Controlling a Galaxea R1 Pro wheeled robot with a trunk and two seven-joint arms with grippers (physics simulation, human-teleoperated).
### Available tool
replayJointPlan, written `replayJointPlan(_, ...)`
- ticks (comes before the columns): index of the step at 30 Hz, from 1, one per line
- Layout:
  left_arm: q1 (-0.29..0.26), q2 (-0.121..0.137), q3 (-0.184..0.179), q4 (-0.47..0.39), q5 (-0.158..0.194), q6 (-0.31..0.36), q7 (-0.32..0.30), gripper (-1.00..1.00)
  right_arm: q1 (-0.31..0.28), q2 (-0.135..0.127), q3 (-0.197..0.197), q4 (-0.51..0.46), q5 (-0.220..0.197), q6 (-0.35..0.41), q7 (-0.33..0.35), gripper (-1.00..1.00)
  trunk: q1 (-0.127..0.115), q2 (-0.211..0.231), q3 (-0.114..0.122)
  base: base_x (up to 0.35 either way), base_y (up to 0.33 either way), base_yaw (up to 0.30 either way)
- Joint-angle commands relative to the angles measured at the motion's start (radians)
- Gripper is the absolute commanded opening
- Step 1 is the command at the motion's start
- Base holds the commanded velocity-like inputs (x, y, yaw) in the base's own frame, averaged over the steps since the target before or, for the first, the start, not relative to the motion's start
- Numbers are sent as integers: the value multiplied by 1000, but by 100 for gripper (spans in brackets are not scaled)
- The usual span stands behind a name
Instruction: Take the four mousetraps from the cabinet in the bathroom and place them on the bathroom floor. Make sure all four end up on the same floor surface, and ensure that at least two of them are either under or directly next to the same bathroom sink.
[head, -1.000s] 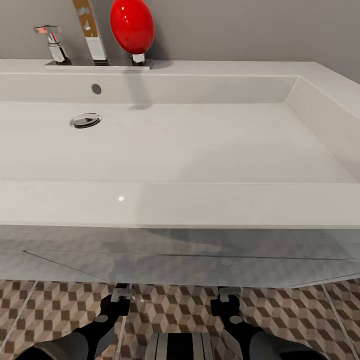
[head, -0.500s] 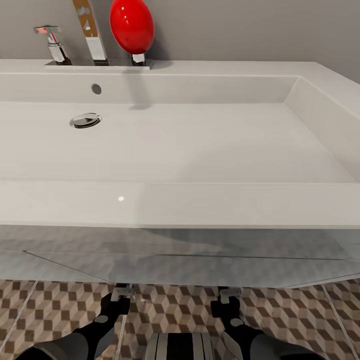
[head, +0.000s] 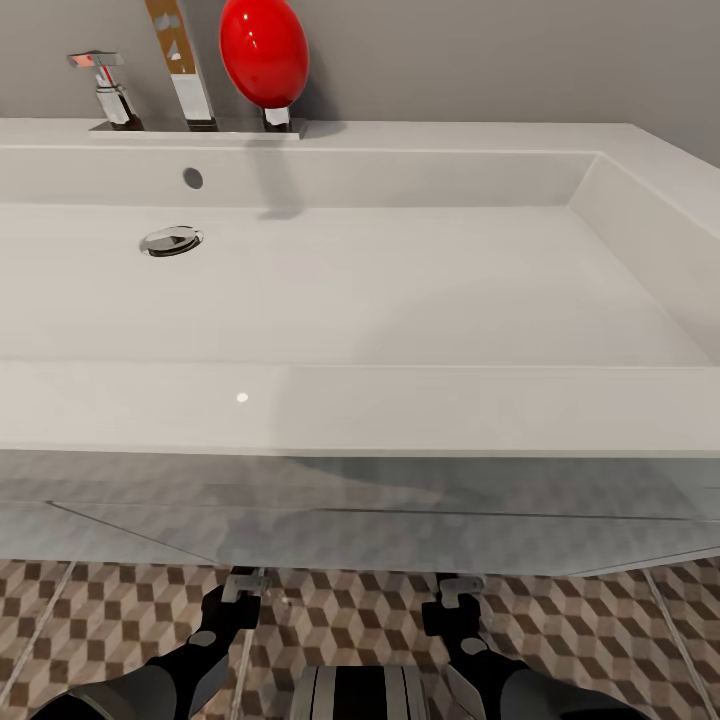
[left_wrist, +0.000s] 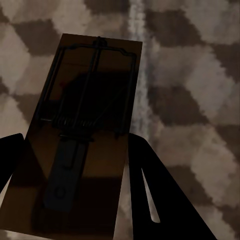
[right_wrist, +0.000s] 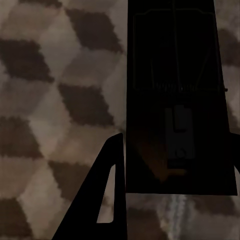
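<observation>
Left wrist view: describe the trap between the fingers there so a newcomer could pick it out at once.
Start at the wide white sink; below its front edge lies the cube-patterned bathroom floor, where the left gripper reaches down. Between its dark fingers sits the mousetrap, a flat brown wooden rectangle. Its thin wire frame, coiled spring and dark tongue set it apart from the tiles.

The wide sink (head: 400, 400) overhangs both hands, leaving open bathroom floor (head: 350, 610) only beneath its front edge

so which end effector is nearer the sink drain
Left. The left end effector sits below the sink's front edge, offset slightly right of the drain; the right end effector is much farther right.
</observation>
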Motion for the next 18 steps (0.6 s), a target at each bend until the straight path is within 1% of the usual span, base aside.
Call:
replayJointPlan(1,0,0,-9,0,1,-1,8,-100,-1,0,1,3,9,-3,-8,-100,0,0,-1,0,0,0)
replayJointPlan(10,0,0,-9,0,1,-2,8,-100,-1,0,1,3,8,-7,-8,-100,0,0,-1,0,0,0)
replayJointPlan(18,0,0,-9,0,1,-4,9,-100,1,1,1,3,8,-34,-8,-100,0,0,-1,0,0,0)
